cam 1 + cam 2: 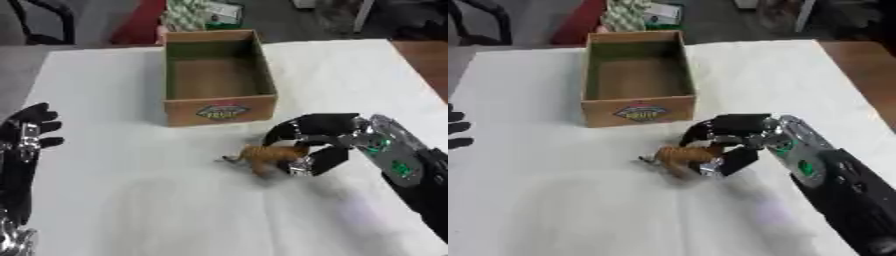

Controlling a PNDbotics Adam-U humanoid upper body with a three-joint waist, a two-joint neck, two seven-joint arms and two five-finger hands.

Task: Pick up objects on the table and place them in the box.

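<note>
Curling round the brown toy (265, 156), right hand (325, 142) fingers; left hand (26, 131) slack, fuller in left eye view.

Small orange-brown toy (262, 156) before open cardboard box (219, 107).

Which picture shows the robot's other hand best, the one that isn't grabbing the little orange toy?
The left eye view. There the left hand shows whole near the left edge, fingers spread, with its arm below. In the right eye view only a few black fingertips poke in at the left edge. The right hand curls around the orange toy in both.
</note>
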